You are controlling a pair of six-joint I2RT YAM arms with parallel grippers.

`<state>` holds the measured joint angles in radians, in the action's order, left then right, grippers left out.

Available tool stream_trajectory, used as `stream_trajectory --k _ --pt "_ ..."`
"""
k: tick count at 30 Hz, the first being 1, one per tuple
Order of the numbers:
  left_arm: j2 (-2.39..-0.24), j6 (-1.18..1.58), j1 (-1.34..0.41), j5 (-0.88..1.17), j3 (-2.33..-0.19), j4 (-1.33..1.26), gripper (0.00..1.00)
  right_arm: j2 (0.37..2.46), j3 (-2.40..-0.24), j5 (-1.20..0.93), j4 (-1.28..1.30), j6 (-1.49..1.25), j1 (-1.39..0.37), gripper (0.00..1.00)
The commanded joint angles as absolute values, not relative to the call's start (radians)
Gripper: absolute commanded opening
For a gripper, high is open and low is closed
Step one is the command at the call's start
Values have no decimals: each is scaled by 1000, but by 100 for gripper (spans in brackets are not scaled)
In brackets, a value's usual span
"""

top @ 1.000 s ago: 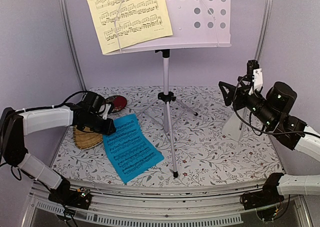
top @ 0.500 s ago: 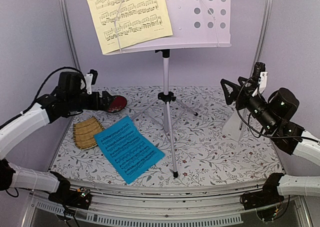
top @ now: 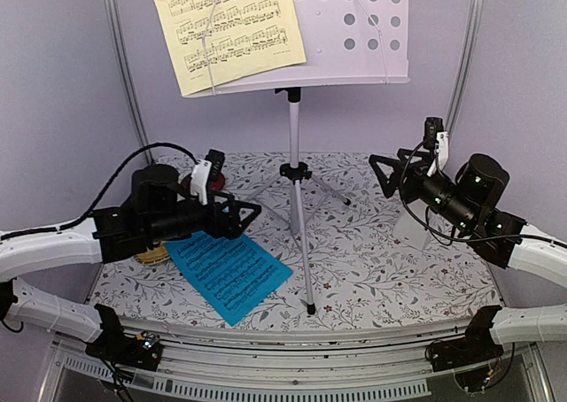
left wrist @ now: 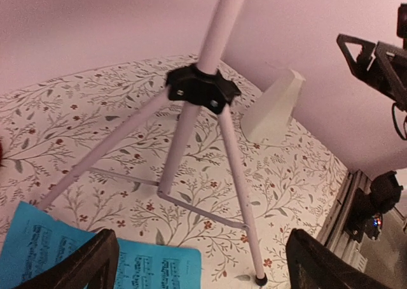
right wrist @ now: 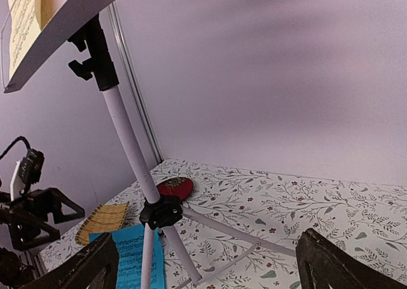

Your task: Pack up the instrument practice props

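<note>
The white perforated music-stand desk (top: 350, 30) stands on its silver tripod (top: 294, 136) at the table's middle, with a pale-yellow music sheet (top: 226, 26) leaning on it. A blue music sheet (top: 230, 274) lies flat left of the tripod's front leg. My left gripper (top: 248, 214) hovers open over the sheet's far edge, pointing at the tripod (left wrist: 202, 88), nothing between its fingers. The white metronome (top: 412, 225) stands at the right, partly hidden behind my right gripper (top: 403, 158), which hangs open and empty in the air, facing the tripod's black hub (right wrist: 161, 211).
A round red dish (top: 213, 182) sits at the back left, half hidden by my left wrist. The yellow bamboo tray (right wrist: 103, 220) lies left of the blue sheet, mostly under my left arm. Tripod legs (left wrist: 238, 181) spread across the floral tabletop. Walls close in on three sides.
My left gripper opened and let go of the blue sheet, which stays flat, then rose and swung right toward the tripod. My right gripper shifted a little left.
</note>
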<state>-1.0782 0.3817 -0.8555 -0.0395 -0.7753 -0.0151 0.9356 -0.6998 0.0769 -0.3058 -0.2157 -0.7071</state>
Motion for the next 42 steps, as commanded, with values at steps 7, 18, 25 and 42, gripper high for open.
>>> stream_trajectory --k 7,18,25,42 --pt "-1329 389 -1032 -14 -830 -455 93 832 -673 16 -303 -288 -711 99" --pt "-1502 456 -919 78 -884 -611 88 772 -609 -29 -301 -299 -709 99" --pt "-1534 515 -890 31 -881 -574 74 792 -601 -44 -318 -304 -710 99" --pt "-1680 534 -890 53 -964 -597 47 859 -605 -62 -353 -316 -710 99"
